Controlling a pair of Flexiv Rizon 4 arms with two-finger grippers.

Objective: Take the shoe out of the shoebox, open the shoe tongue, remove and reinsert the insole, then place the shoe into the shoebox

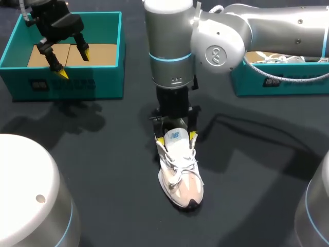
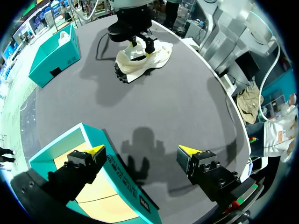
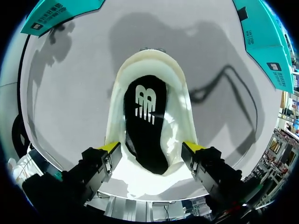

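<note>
White logo on insole of shoe

Cream-white shoe with a pinkish toe and white laces; black insole bearing a white logo; teal shoebox lined tan; dark grey table

A robotics lab bench: a silver left arm and right arm hang over a dark worktop. A white sneaker lies on it, with a teal shoebox behind-left of the sneaker and a second shoebox behind-right.
</note>
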